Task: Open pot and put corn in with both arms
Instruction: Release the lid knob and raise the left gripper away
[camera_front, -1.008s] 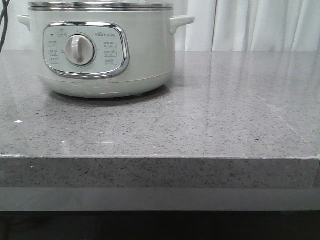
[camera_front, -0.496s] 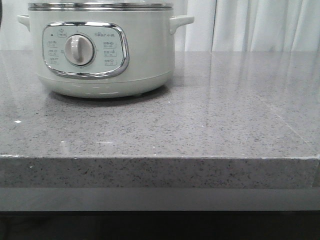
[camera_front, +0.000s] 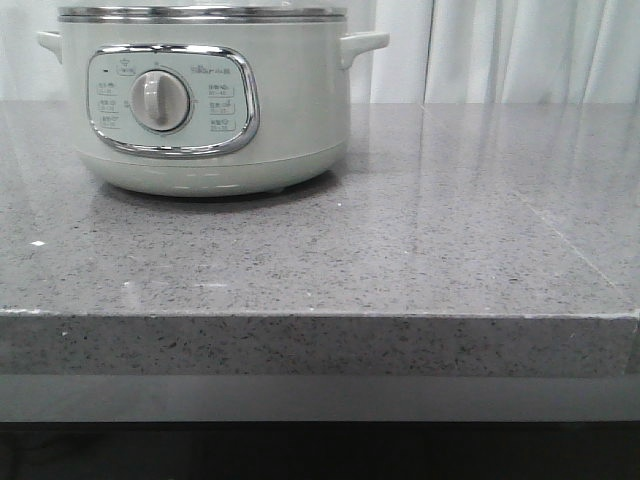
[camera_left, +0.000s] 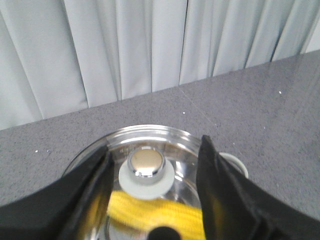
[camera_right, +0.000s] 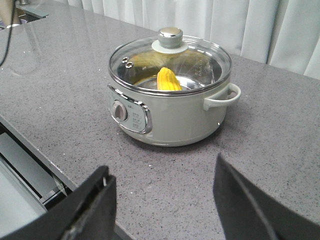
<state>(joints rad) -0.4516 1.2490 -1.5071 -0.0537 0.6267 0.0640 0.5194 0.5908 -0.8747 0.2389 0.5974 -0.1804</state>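
Corn in the pot, lid on: the task looks nearly finished.

The corn (camera_right: 169, 80) lies inside the pot (camera_right: 167, 107), which stands on the counter (camera_right: 280, 135) under its glass lid (camera_right: 200, 60). My left gripper (camera_left: 152, 172) is well away from the pot with jaws part open, nothing between them. My right gripper (camera_right: 162, 200) sits well back from the pot, jaws wide apart and empty. I judge the next move is to go on drawing my left arm back.
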